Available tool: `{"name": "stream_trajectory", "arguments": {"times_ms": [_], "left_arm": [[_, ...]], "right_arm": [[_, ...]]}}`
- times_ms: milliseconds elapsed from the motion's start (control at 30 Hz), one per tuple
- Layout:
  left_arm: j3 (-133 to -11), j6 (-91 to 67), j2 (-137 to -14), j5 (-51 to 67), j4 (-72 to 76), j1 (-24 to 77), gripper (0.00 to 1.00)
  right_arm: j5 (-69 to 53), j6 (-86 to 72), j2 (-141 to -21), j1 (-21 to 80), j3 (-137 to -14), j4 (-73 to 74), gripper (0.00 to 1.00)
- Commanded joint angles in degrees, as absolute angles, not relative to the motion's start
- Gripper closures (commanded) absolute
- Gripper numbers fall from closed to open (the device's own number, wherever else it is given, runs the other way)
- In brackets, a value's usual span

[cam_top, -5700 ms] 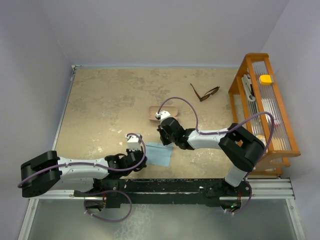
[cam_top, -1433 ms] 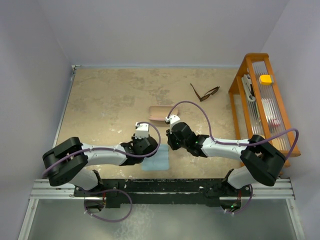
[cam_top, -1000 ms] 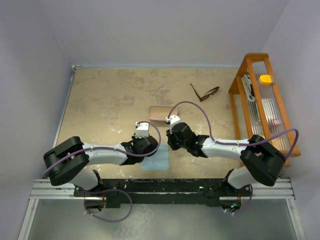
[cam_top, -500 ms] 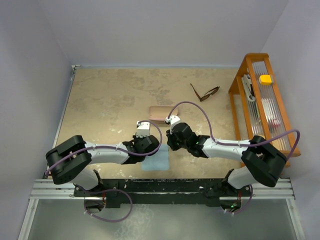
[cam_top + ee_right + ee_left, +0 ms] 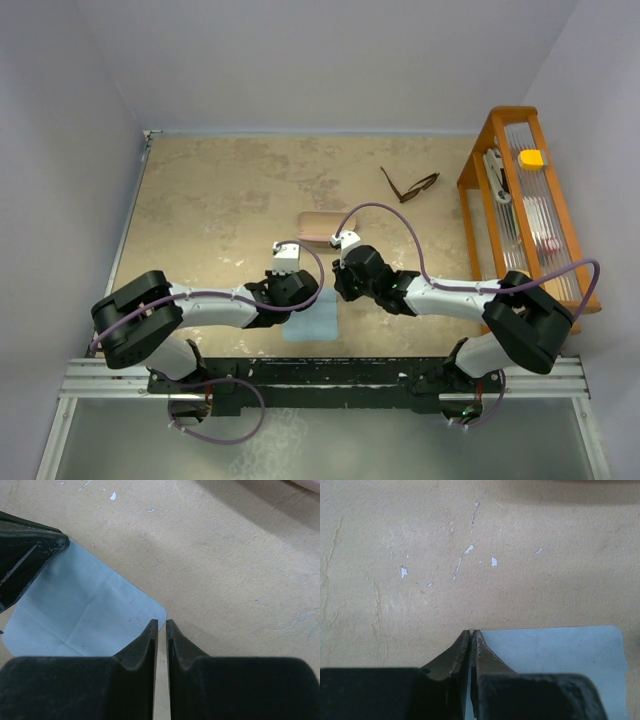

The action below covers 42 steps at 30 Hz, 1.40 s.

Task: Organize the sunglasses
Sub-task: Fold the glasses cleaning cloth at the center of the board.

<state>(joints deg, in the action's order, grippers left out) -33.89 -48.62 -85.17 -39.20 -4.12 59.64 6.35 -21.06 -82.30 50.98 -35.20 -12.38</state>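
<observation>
The sunglasses lie open on the far right of the table, away from both arms. The light blue cloth lies flat near the front edge. My left gripper is low over its far left corner. In the left wrist view the fingers of that gripper are pressed together with the cloth's edge running between them. My right gripper is at the far right corner. In the right wrist view its jaws stand a narrow slit apart beside the cloth, with bare table between.
A pink oblong case lies just beyond both grippers. An orange wooden rack stands along the right edge, holding a yellow item. Walls close in the table at the left, back and right.
My left jaws have closed at the cloth's far left corner. Both arms have moved a little, and the cloth, case and sunglasses have not moved.
</observation>
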Motion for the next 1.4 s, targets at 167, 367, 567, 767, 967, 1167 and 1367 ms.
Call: {"name": "stream_trajectory", "arguments": {"times_ms": [167, 367, 567, 767, 967, 1167, 1367], "left_arm": [[-34.41, -48.5, -82.39, -36.21, -6.46, 59.89, 1.0], [-33.87, -48.37, -82.34, -35.58, -5.27, 60.03, 1.0], [-33.65, -48.29, -82.44, -35.44, -4.69, 60.02, 1.0], [-33.19, -48.18, -82.31, -35.35, -4.26, 59.98, 1.0], [-32.38, -48.56, -81.55, -35.59, -3.97, 59.98, 1.0], [-31.48, -48.78, -80.73, -35.6, -3.6, 59.92, 1.0], [-30.92, -48.89, -80.25, -35.08, -2.75, 60.01, 1.0]], "right_arm": [[4.05, -21.37, -81.87, 50.91, -35.97, -13.8, 0.85], [2.85, -21.7, -84.28, 50.9, -37.38, -13.31, 0.79], [3.91, -21.64, -85.98, 50.9, -38.37, -13.1, 0.71], [5.14, -21.62, -87.21, 50.89, -39.45, -12.83, 0.7], [5.85, -21.59, -88.39, 51.08, -39.76, -12.48, 0.7], [7.9, -21.29, -89.6, 52.17, -39.89, -11.65, 0.7], [11.94, -20.75, -91.31, 55.09, -41.63, -9.57, 0.7]]}}
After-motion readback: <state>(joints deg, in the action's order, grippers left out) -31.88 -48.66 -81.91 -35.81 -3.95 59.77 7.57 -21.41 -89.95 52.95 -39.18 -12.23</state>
